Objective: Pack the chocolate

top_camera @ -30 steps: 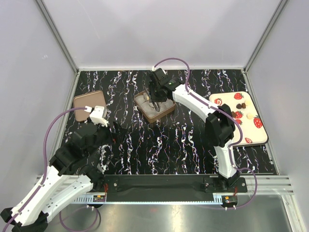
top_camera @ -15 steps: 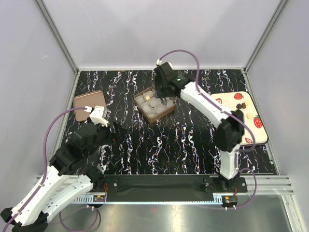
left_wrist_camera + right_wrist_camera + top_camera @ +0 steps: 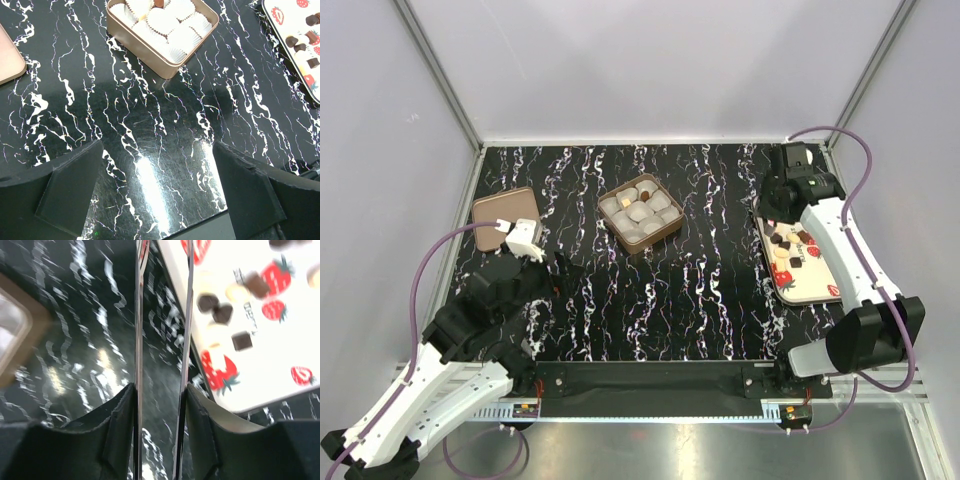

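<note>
**Lining up the next pick off the strawberry tray**

So we've got the right gripper (image 3: 164, 255) hanging by the far end of the white rectangular tray with red strawberry prints (image 3: 808, 287). Its two thin blades sit a narrow gap apart with nothing between them.

The chocolate is split. Most of the small dark brown and pale chocolate pieces (image 3: 241, 340) lie loose on that tray. At least one brown piece (image 3: 646, 188) already sits in a white paper cup of the square gold tin (image 3: 145, 52) mid-table. Most cups look empty, so we reckon the job is in its early part.

For this step we'd go for a piece standing apart from its neighbours. Two of the dark ones are touching, and the blades could nudge both. Come straight down with one blade either side, then squeeze gently so it doesn't pop out or smear. The wrist view is blurry, so we'd let the arm settle first.

The left gripper (image 3: 157, 165) is spread wide near the flat brown lid (image 3: 498, 208), holding nothing.
</note>
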You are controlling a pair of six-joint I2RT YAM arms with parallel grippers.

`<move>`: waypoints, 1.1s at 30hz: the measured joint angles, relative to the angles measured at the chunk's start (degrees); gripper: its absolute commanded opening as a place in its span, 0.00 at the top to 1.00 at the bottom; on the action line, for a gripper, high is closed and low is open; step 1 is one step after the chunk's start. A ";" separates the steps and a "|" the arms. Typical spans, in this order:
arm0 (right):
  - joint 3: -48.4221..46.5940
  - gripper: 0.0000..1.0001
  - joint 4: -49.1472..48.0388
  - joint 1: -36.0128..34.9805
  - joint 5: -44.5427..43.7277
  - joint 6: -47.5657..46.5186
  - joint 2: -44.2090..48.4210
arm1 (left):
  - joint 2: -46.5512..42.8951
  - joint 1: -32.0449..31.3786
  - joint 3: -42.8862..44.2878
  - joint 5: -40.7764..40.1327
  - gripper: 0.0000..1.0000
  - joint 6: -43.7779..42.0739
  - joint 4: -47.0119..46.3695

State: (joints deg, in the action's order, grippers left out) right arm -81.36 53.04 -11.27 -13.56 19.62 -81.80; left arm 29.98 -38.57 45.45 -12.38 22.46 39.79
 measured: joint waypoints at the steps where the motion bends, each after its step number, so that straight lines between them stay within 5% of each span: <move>1: 1.25 0.49 0.24 0.61 0.35 -0.17 0.26 | 0.00 0.00 0.00 0.02 0.01 0.00 -0.02; 12: 11.72 0.46 -1.75 6.10 2.95 -1.25 0.50 | 0.04 0.00 -0.13 0.09 0.01 0.00 -0.02; 33: 17.05 0.53 -8.31 13.14 8.79 -2.16 -1.27 | 0.13 0.00 -0.13 0.11 0.01 0.00 -0.02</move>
State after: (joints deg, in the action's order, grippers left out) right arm -64.31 44.73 1.87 -4.78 17.45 -83.07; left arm 30.11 -38.57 45.32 -12.27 22.46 39.77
